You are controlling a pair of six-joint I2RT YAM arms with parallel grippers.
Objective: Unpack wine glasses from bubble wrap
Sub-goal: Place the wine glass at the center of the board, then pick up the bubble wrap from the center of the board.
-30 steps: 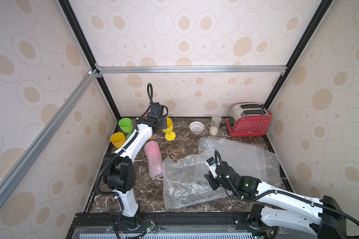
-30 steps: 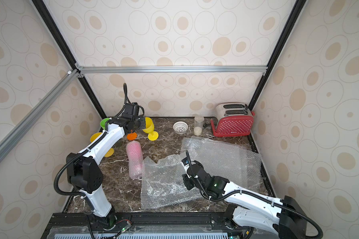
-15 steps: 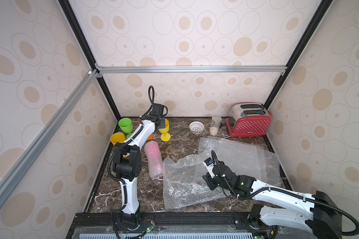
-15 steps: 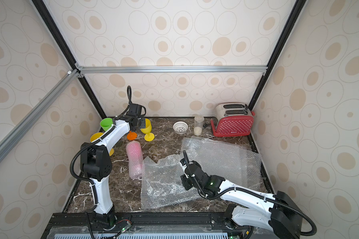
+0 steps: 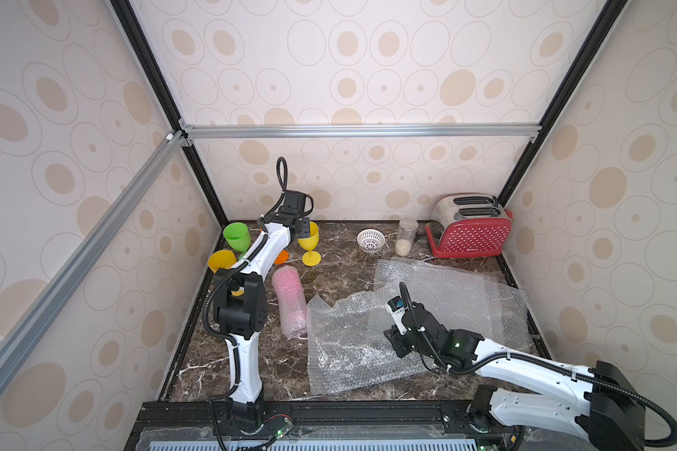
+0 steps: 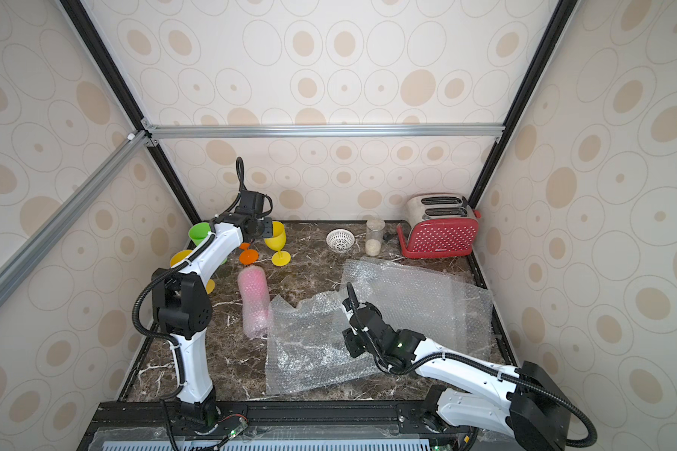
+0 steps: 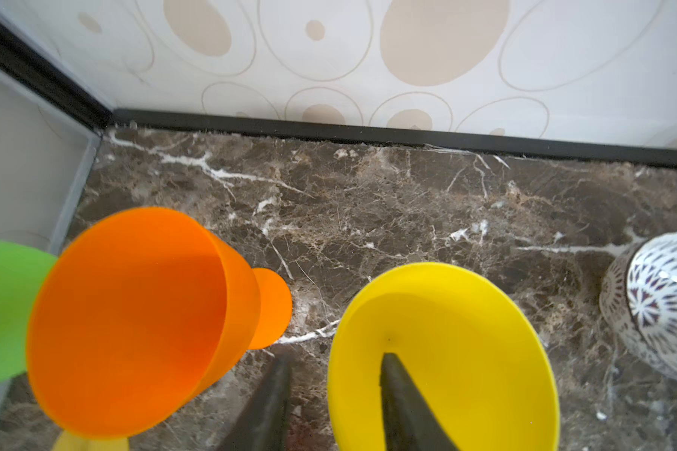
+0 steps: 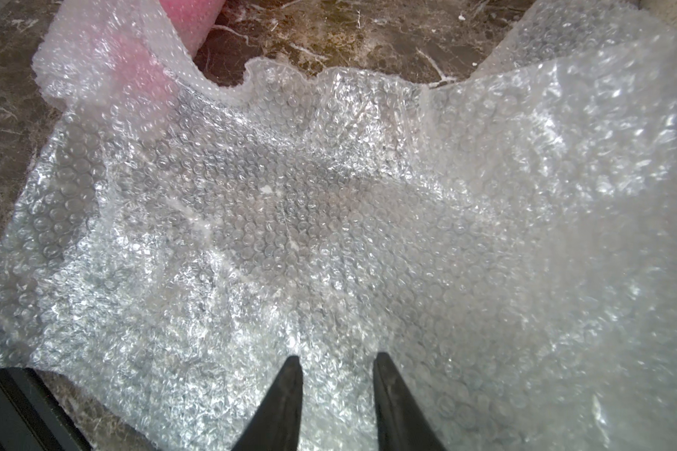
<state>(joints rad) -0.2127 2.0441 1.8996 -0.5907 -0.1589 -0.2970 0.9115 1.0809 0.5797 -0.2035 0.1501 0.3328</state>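
Note:
A yellow wine glass (image 5: 308,238) (image 7: 446,351) stands upright at the back left. My left gripper (image 7: 335,357) is open astride its rim, one finger inside the bowl and one outside. Beside it are the orange glass (image 7: 133,312) (image 6: 248,257), the green glass (image 5: 236,236) and a second yellow glass (image 5: 221,261). The pink glass (image 5: 289,302) (image 8: 133,66) lies rolled in a bubble wrap tube. My right gripper (image 8: 335,359) (image 5: 393,339) hovers open over a flat crinkled sheet of bubble wrap (image 5: 348,343) (image 8: 329,214), holding nothing.
Another bubble wrap sheet (image 5: 454,296) lies spread at the right. Along the back wall stand a white perforated bowl (image 5: 370,239) (image 7: 657,300), a clear jar (image 5: 405,236) and a red toaster (image 5: 469,230). Walls close in on the left, back and right.
My left gripper set the yellow glass down slightly leftward and opened off its rim. My right gripper stayed over the flat sheet.

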